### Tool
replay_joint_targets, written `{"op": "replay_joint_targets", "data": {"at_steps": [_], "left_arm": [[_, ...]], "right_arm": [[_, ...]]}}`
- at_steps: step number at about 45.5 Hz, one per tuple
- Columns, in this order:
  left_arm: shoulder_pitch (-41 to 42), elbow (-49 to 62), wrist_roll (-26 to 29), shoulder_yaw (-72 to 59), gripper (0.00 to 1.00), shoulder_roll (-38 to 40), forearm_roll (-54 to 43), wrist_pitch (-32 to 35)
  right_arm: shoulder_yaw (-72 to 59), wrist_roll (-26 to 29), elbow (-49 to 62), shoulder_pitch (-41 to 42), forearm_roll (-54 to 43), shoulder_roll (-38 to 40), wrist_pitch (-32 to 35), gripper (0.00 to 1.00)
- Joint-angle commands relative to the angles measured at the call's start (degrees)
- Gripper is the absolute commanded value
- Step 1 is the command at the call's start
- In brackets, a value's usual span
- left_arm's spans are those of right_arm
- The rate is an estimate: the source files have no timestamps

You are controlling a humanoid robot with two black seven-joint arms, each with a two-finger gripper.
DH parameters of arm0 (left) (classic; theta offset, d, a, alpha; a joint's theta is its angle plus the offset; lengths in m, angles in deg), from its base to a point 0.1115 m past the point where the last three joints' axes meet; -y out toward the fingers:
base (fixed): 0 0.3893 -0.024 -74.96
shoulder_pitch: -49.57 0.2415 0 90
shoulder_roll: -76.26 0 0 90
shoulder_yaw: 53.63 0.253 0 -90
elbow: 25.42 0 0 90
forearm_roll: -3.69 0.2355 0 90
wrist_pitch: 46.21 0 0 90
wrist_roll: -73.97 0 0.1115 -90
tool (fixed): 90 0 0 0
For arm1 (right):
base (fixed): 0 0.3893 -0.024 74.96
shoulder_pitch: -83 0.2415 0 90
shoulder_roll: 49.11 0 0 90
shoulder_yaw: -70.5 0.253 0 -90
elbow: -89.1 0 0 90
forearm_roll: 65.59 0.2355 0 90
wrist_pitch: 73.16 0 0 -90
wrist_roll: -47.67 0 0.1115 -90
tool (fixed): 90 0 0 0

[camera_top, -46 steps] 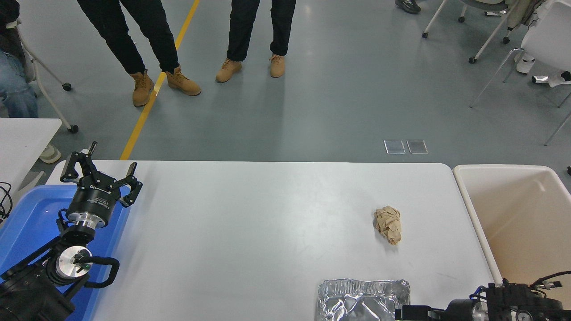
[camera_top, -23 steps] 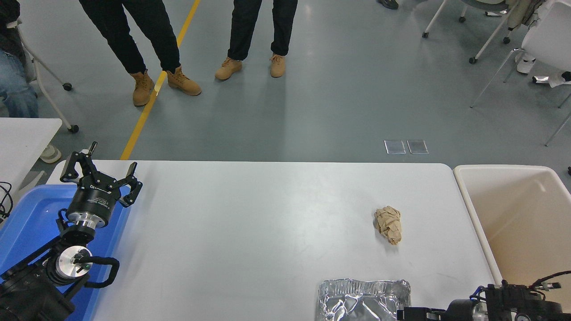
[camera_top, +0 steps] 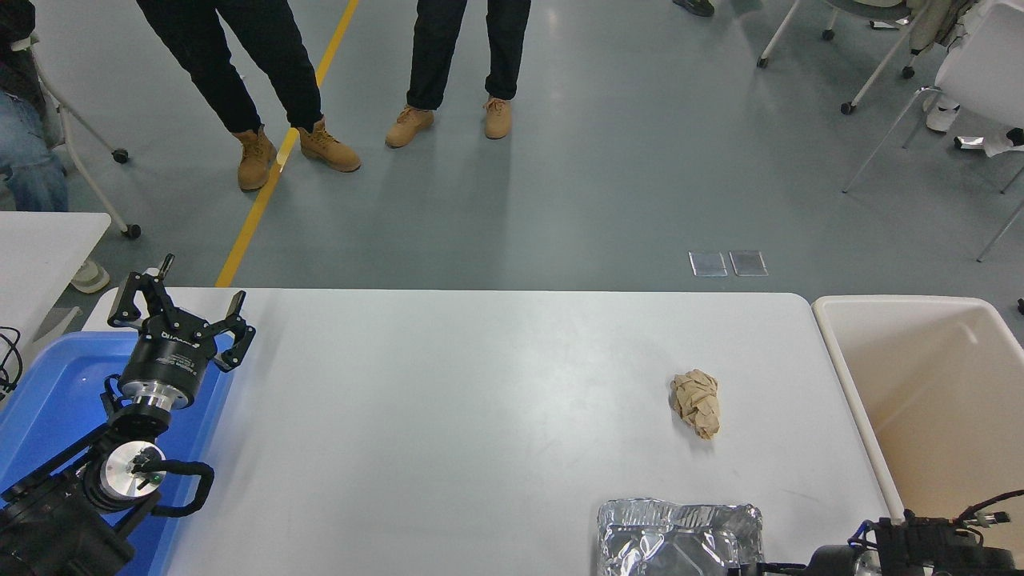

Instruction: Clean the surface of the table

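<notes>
The table surface (camera_top: 480, 416) is a wide white top. A crumpled ball of brown paper (camera_top: 696, 404) lies on its right part. A crinkled foil tray (camera_top: 672, 540) sits at the near edge, partly cut off by the picture's bottom. My right gripper (camera_top: 756, 568) shows only at the bottom right, at the tray's right rim and shut on it. My left gripper (camera_top: 178, 306) is parked open at the far left, above the corner of the blue bin.
A blue bin (camera_top: 56, 392) stands at the table's left end and a large beige bin (camera_top: 832, 352) at its right end. A smaller white table (camera_top: 40, 240) is at the left edge. Two people's legs stand on the floor beyond the far side.
The foil tray has slid to the right, together with my right gripper pulling back. The paper ball and left arm have not moved.
</notes>
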Motion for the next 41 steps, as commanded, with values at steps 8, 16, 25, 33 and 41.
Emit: {"op": "replay_joint_targets", "data": {"at_steps": [8,16,25,33,41], "left_arm": [[0.00,0.00,0.00,0.00,0.99,0.00,0.00,0.00],[0.00,0.00,0.00,0.00,0.99,0.00,0.00,0.00],[0.00,0.00,0.00,0.00,0.99,0.00,0.00,0.00],[0.00,0.00,0.00,0.00,0.99,0.00,0.00,0.00],[0.00,0.00,0.00,0.00,0.99,0.00,0.00,0.00]], "right_arm": [[-0.25,-0.47,0.03,0.24,-0.41,0.40,0.19,0.00],[-0.17,-0.47,-0.15,0.50,-0.41,1.37,0.36,0.00],[-0.08,-1.70,-0.58,1.82,-0.24,2.68,0.45,0.00],[0.01,-2.49,-1.46,4.10,0.11,4.79,0.63,0.00],[0.62,-2.57,-4.45,8.23,0.82,7.78,1.33,0.00]]}}
